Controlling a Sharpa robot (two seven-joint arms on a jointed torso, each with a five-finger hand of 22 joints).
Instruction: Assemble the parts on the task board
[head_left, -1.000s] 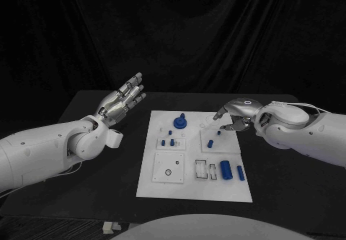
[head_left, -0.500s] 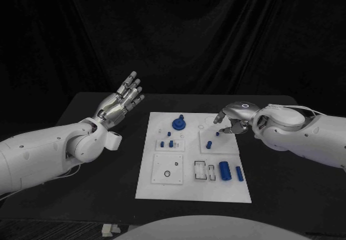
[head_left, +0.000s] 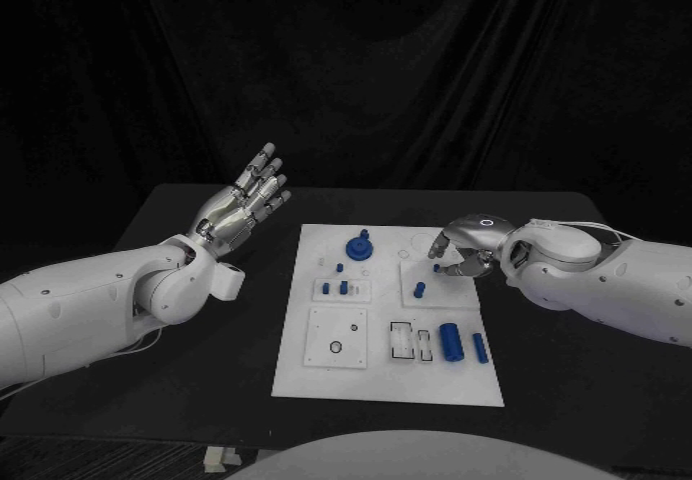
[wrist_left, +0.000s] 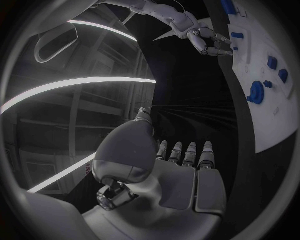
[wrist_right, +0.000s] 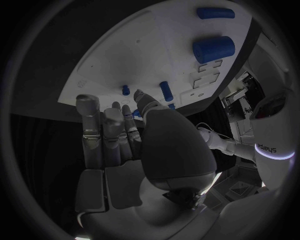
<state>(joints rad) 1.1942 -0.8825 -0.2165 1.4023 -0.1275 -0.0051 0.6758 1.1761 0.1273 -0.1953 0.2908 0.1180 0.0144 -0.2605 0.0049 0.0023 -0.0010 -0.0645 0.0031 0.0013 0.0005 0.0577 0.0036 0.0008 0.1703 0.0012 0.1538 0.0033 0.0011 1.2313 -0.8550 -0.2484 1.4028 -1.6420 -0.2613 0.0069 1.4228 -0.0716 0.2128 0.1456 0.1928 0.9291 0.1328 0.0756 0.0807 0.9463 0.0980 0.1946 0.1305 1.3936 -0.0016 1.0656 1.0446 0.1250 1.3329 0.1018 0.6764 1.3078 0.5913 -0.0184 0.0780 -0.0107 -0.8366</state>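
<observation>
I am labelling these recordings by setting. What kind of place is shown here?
Probably a robot test bench in a lab: a black table before a dark curtain, a white task board bearing small blue parts, and ceiling strip lights.

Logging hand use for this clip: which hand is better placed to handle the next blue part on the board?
Right. The right hand hovers over the white board's far right corner beside small blue parts, while the left hand is raised, open, off the board.

A black table (head_left: 188, 330) stands before a dark curtain (head_left: 433, 90) behind it.
</observation>
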